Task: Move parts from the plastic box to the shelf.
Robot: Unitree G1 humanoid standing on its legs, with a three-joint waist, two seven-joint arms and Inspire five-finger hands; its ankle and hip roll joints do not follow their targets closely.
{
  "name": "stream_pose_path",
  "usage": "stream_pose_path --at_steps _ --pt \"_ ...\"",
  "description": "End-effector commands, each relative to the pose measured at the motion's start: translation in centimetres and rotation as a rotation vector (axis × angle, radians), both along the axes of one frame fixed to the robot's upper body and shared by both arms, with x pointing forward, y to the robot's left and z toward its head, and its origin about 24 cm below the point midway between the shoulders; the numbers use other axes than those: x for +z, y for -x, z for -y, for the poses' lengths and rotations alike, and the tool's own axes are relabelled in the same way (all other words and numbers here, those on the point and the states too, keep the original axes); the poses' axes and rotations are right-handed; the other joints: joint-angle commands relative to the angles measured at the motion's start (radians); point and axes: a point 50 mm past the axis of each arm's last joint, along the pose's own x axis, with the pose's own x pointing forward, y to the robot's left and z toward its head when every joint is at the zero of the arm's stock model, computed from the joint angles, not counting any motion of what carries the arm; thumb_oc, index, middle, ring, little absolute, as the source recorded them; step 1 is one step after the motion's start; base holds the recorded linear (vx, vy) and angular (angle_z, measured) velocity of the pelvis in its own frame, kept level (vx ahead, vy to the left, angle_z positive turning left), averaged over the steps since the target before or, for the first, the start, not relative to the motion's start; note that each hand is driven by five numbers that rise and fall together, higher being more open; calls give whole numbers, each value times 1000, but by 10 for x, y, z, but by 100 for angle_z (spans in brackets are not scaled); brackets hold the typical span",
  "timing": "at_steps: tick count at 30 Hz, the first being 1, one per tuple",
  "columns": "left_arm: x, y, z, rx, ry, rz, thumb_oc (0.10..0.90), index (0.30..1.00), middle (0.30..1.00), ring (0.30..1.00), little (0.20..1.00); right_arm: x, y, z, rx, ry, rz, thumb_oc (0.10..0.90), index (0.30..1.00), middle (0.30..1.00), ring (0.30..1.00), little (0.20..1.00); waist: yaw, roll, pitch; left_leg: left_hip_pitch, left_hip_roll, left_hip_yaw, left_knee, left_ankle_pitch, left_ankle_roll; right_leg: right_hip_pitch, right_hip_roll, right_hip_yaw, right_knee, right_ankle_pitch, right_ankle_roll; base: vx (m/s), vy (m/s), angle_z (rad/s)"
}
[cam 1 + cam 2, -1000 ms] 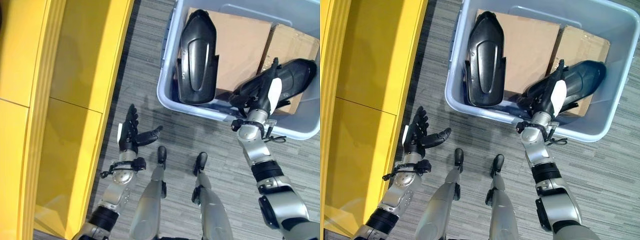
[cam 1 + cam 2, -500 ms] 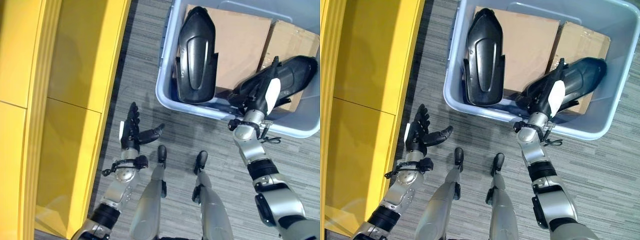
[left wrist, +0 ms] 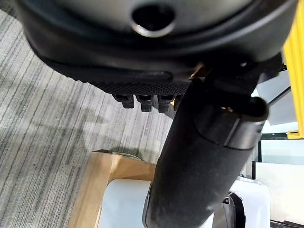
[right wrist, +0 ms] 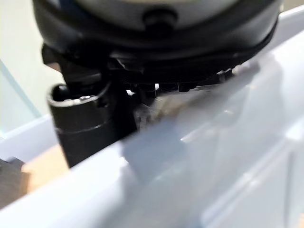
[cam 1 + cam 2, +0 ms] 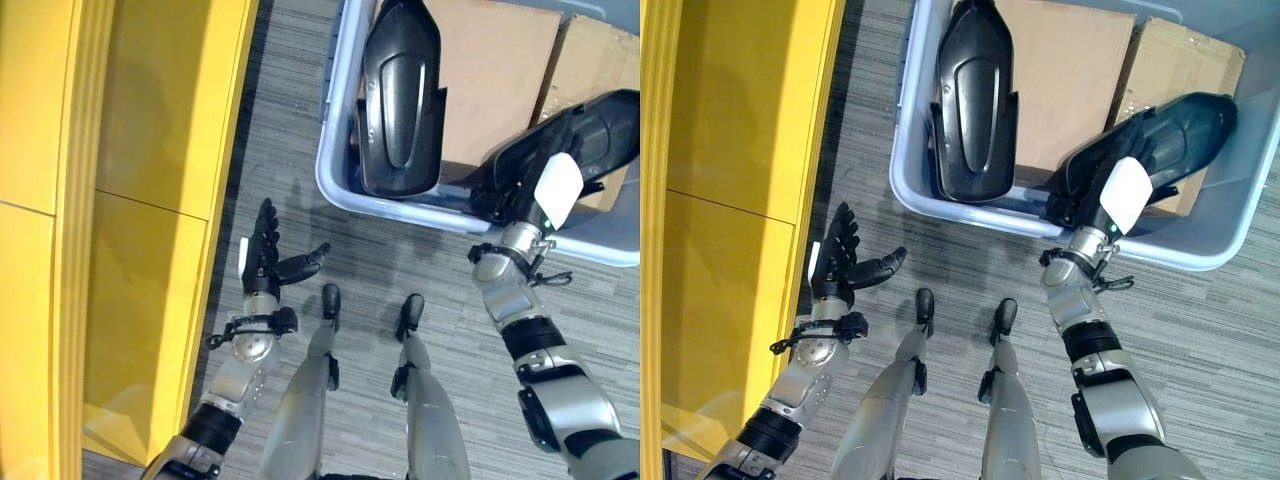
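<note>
Right hand at the near rim of the plastic box, left hand idle over the floor.

Nearest, the left hand (image 5: 268, 262) is held over the grey floor (image 5: 290, 150), fingers straight and spread, between the yellow shelf (image 5: 150, 150) and the plastic box (image 5: 338, 190). At the box's near rim, the right hand (image 5: 1110, 205) is placed against one black part (image 5: 1160, 140); its grasp cannot be told. A second black part (image 5: 400, 95) is leaned inside the box's left end, on cardboard boxes (image 5: 495, 70).
</note>
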Motion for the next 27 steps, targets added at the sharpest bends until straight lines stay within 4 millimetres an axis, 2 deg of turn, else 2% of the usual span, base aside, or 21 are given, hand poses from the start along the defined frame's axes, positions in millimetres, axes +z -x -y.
stream_pose_path --at_steps 1,9,22,27 --pt "37 5 -6 10 -13 224 900 1000 1000 1000 1000 12 11 32 -181 261 15 900 1000 1000 1000 1000 -31 -9 -16 -41 52 5 82 -63 -60 25 -195 24 -7 106 153 0 0 0" --pt "39 7 -9 20 -20 241 900 1000 1000 1000 1000 23 20 25 -176 394 86 900 1000 1000 1000 1000 -36 -7 -16 -39 51 7 78 -62 -60 26 -195 23 -8 102 155 0 -2 -1" --pt "35 7 -10 24 -11 227 900 1000 1000 1000 1000 14 24 28 -193 327 96 900 1000 1000 1000 1000 -39 -4 -16 -39 49 1 75 -62 -60 30 -198 14 -6 98 154 0 0 0" --pt "33 7 -11 26 -12 215 900 1000 1000 1000 1000 7 28 37 -239 289 86 900 1000 1000 1000 1000 -43 -2 -16 -40 45 2 71 -63 -58 25 -199 14 -7 97 154 0 0 0"
